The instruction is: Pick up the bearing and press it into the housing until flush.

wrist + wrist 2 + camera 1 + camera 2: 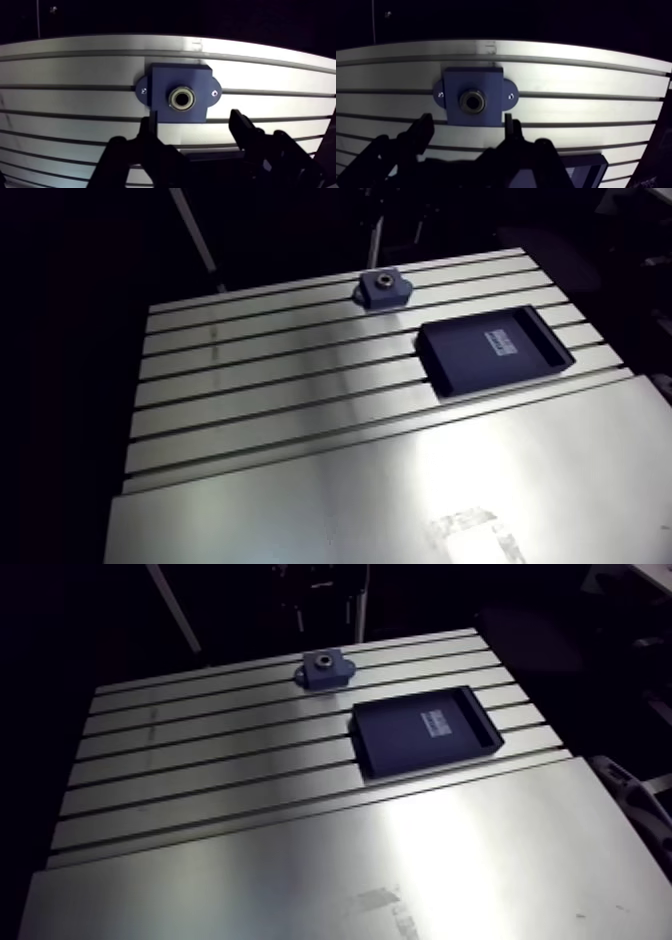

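A blue housing (180, 92) with two screwed side lugs sits on the slotted table near its far edge, and shows small in the arm view (383, 288). A metal bearing (182, 98) sits inside its round bore; whether it lies flush I cannot tell. In the wrist view my gripper (194, 120) hangs just short of the housing, open, with nothing between its dark fingers (151, 125). The arm view shows the gripper only dimly.
A dark rectangular tray (495, 350) with a small label lies on the table to the right of the housing. The slotted table (260, 388) gives way to a smooth metal plate (400, 498) at the front. Beyond the housing the table ends.
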Controlling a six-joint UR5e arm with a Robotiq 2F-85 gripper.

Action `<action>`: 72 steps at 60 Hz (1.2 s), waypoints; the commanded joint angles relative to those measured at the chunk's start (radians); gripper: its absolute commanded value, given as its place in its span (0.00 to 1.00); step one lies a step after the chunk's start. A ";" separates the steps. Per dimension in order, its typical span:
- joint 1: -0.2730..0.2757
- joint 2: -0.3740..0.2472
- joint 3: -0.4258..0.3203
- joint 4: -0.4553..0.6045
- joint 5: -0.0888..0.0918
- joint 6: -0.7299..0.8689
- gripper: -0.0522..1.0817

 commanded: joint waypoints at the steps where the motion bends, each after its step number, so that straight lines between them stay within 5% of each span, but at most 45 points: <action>1: -0.003 0.003 -0.032 0.042 -0.002 0.064 1.00; 27: 0.000 0.037 -0.023 0.040 -0.013 0.083 1.00; 72: -0.003 0.049 0.023 -0.014 0.002 0.050 1.00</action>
